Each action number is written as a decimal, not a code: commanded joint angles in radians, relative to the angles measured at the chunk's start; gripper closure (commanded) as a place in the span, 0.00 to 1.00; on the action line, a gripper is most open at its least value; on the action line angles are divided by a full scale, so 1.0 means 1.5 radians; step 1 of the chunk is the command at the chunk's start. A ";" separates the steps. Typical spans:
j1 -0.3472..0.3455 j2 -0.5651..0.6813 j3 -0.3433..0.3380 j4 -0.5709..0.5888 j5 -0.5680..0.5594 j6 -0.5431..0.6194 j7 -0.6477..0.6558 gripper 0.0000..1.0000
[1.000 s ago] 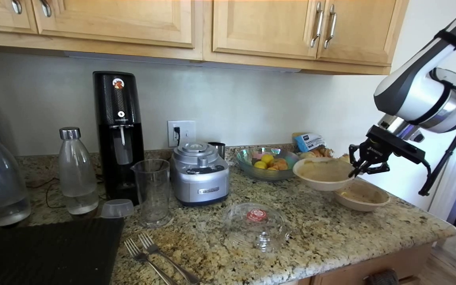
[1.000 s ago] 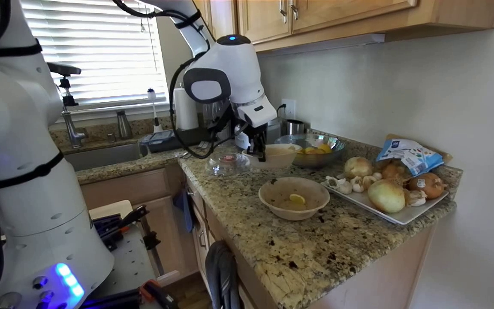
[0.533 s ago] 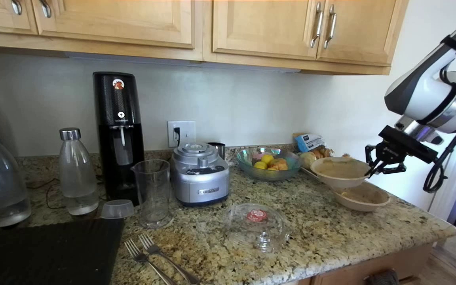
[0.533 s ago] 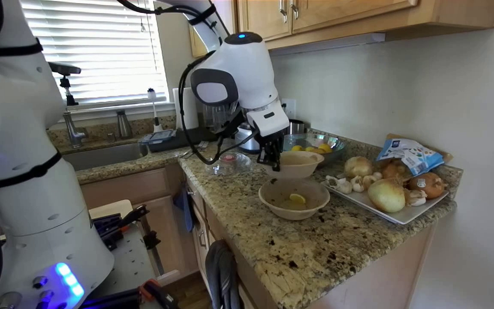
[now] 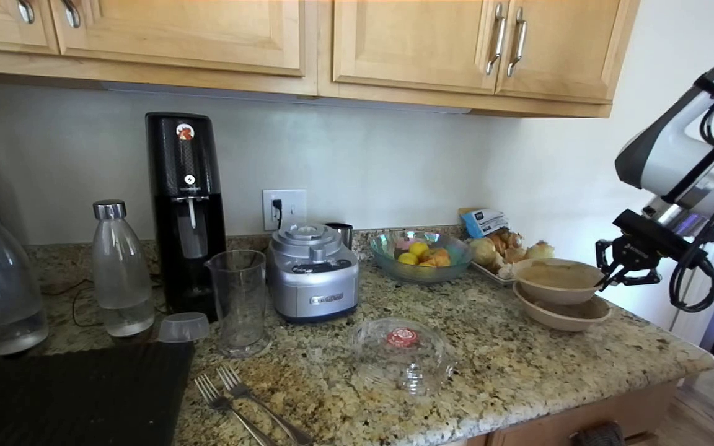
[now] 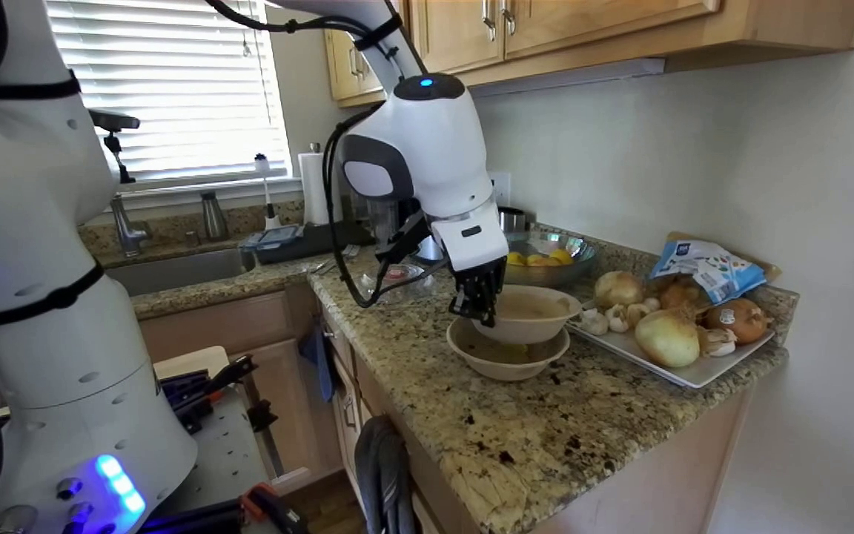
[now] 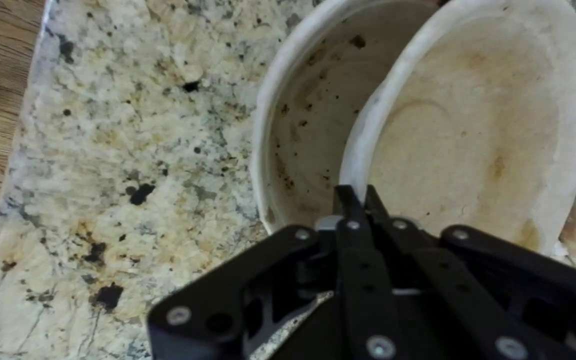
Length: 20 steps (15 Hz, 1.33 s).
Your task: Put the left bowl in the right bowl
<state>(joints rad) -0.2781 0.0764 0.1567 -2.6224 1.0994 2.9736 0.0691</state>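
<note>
The left bowl (image 5: 555, 277), beige with a cream, stained inside, is held by its rim in my gripper (image 7: 359, 194). The gripper's black fingers pinch the near wall of that bowl in the wrist view (image 7: 478, 130). The right bowl (image 6: 507, 368) stands on the counter under it, with a yellow slice partly hidden inside. In the wrist view the left bowl overlaps the far side of the right bowl (image 7: 308, 130). The held bowl is slightly tilted and off-centre toward the onion tray; whether the two bowls touch, I cannot tell.
A white tray (image 6: 701, 380) with onions and garlic is close beside the bowls. The glass fruit bowl (image 5: 388, 263) stands toward the back wall. A clear plastic lid (image 5: 403, 359) lies on the counter. The counter's front edge runs near the right bowl.
My gripper has carried the left bowl from beside the right bowl to over it, lowering it in the last half second. The right bowl has not moved.
</note>
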 commanded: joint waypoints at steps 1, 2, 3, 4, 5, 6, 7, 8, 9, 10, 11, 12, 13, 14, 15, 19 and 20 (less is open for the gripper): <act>-0.011 0.031 0.000 0.007 0.058 0.017 -0.062 0.97; -0.012 0.039 0.000 0.008 0.067 0.015 -0.071 0.97; -0.013 0.043 0.001 0.010 0.081 0.012 -0.086 0.97; -0.014 0.047 0.002 0.012 0.091 0.010 -0.096 0.97; -0.015 0.050 0.003 0.015 0.106 0.010 -0.112 0.97; -0.016 0.053 0.003 0.018 0.116 0.007 -0.124 0.97; -0.016 0.058 0.002 0.020 0.125 0.002 -0.137 0.98; -0.016 0.059 0.002 0.022 0.134 0.003 -0.146 0.98; -0.015 0.057 -0.001 0.018 0.132 0.000 -0.146 0.72; -0.015 0.055 0.000 0.018 0.141 -0.003 -0.159 0.70; -0.015 0.045 -0.001 0.009 0.134 -0.008 -0.156 0.65; -0.014 0.040 -0.002 0.004 0.128 -0.012 -0.155 0.58; -0.013 0.030 -0.002 -0.003 0.124 -0.017 -0.154 0.53; -0.013 0.024 -0.003 -0.007 0.120 -0.022 -0.152 0.45; -0.013 0.013 -0.003 -0.015 0.115 -0.027 -0.151 0.39; -0.009 -0.030 -0.007 -0.048 0.079 -0.045 -0.130 0.14; -0.007 -0.041 -0.008 -0.058 0.062 -0.046 -0.119 0.08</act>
<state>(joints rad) -0.2876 0.1256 0.1531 -2.6265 1.2510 2.9538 -0.1391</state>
